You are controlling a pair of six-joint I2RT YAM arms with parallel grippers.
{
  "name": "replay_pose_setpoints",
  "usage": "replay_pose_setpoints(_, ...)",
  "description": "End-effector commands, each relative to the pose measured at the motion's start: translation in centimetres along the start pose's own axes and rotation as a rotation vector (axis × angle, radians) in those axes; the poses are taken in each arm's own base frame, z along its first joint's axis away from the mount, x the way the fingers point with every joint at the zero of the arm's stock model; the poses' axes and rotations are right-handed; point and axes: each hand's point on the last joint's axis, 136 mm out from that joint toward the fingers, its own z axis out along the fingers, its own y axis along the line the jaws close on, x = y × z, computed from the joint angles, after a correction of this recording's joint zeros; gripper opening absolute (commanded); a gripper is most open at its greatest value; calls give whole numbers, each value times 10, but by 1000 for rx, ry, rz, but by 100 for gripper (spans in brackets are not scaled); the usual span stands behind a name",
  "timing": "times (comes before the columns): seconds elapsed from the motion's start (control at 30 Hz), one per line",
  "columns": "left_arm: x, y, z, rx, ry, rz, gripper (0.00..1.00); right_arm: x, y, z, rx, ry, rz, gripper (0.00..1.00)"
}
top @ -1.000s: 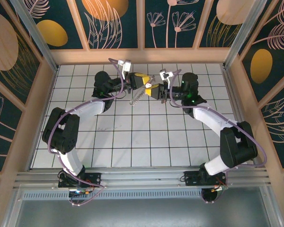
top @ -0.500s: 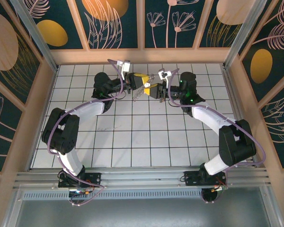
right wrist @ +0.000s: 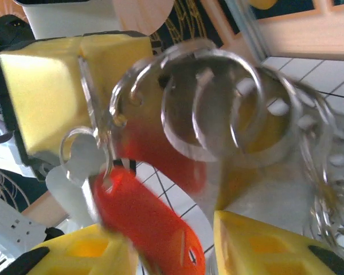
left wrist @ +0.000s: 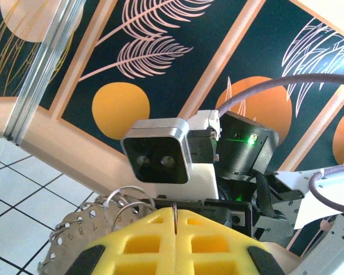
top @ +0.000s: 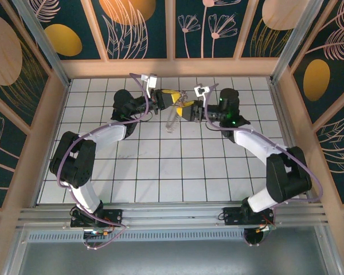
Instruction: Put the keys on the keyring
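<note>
My left gripper [top: 171, 98] is shut on the keyring [left wrist: 175, 211], whose thin metal edge stands up between the yellow pads [left wrist: 143, 240]. More silver loops and punched metal tags [left wrist: 80, 226] hang beside it. In the right wrist view, the key's red head [right wrist: 152, 226] hangs blurred between the parted yellow fingers [right wrist: 275, 246] of my right gripper [right wrist: 172, 252], under a cluster of silver rings [right wrist: 212, 103]. The left gripper's pads [right wrist: 57, 94] are at the upper left there. From above, the bunch [top: 172, 121] dangles below the two grippers, with my right gripper [top: 187, 110] just to its right.
Both arms meet over the far middle of the white tiled floor [top: 160, 172]. A wooden frame [top: 172, 67] with patterned panels walls in the back and both sides. The right wrist's camera housing [left wrist: 160, 154] sits close in front of the left gripper.
The right gripper's jaws have parted from shut. The bunch of rings and the key has swung down and now hangs lower beneath the left gripper.
</note>
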Motion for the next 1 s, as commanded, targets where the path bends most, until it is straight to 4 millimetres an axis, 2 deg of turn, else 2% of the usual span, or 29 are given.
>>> replay_pose_setpoints(0.0, -23, -26, -1, 45, -74, 65, 0, -19, 13, -28, 45, -74, -61, 40)
replay_pose_setpoints(0.17, -29, -27, -3, 52, -122, 43, 0, -36, 19, -57, 104, -172, -78, 40)
replay_pose_setpoints(0.37, -30, -29, -5, 71, -146, 31, 0, -70, 23, -61, 113, -299, -53, 37)
replay_pose_setpoints(0.6, -32, -29, -6, 64, -157, 29, 0, -89, 32, -44, 46, -354, -22, 37)
replay_pose_setpoints(0.97, -30, -28, -7, 64, -159, 25, 0, -92, 42, -15, -17, -345, -7, 37)
